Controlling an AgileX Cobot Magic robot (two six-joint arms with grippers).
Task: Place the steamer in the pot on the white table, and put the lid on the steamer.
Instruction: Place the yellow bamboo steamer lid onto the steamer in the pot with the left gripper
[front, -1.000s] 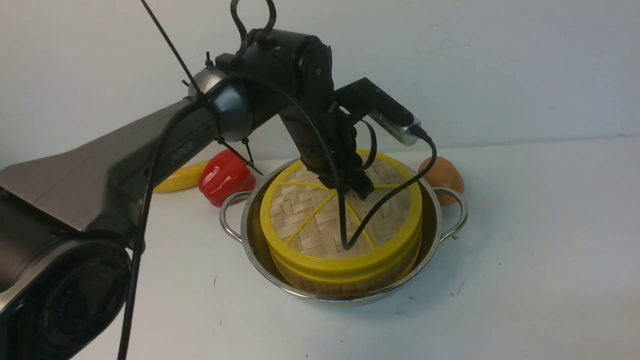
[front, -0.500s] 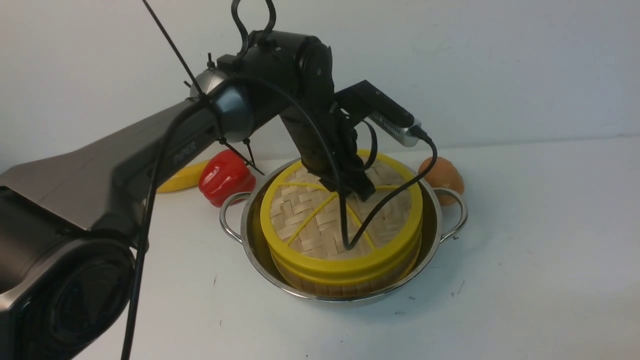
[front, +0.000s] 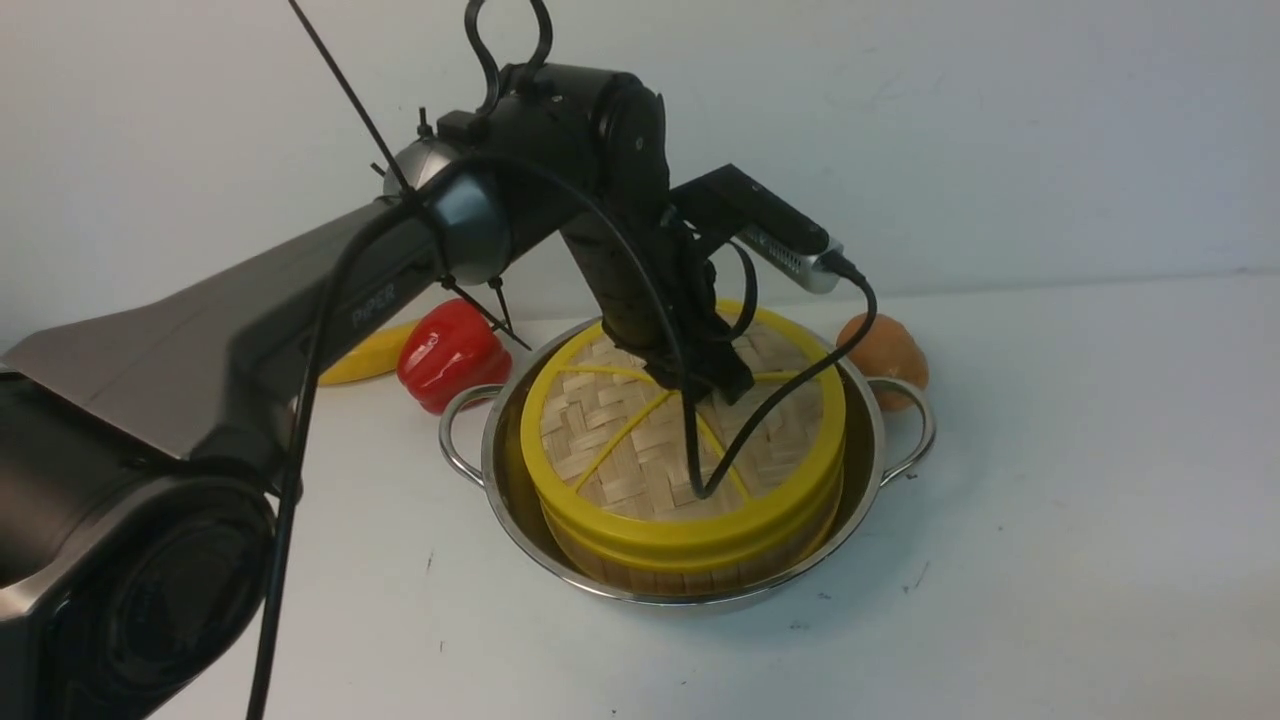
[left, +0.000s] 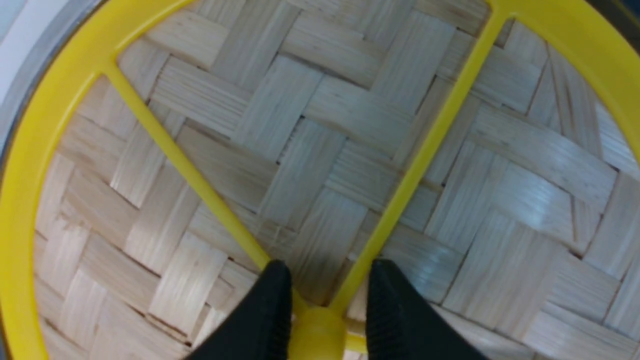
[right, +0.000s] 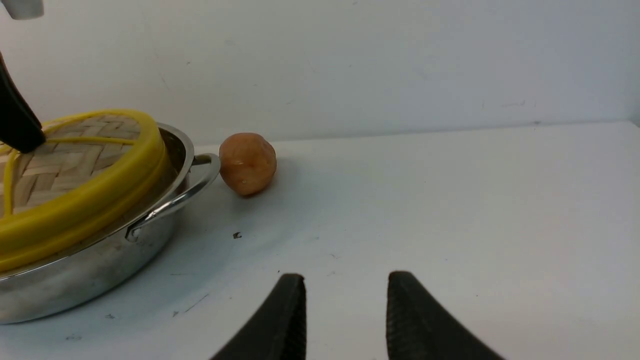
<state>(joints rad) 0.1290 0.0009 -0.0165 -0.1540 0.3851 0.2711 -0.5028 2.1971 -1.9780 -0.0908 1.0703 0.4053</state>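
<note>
The steamer (front: 690, 545) sat in the pot (front: 860, 455), lid (front: 640, 440) on; only the left hand (left: 324, 320), slightly parted around the knob (left: 319, 330), needed withdrawing, while the right hand (right: 345, 310) hung open.

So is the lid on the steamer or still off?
On. The lid lies flat over the steamer, which sits in the pot; the left gripper straddles its knob.

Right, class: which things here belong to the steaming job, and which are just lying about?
Part of the job:
- steamer
- pot
- lid, with the left gripper at its knob
- white table

Lying about:
- red pepper
- yellow item behind it
- brown round thing
</note>
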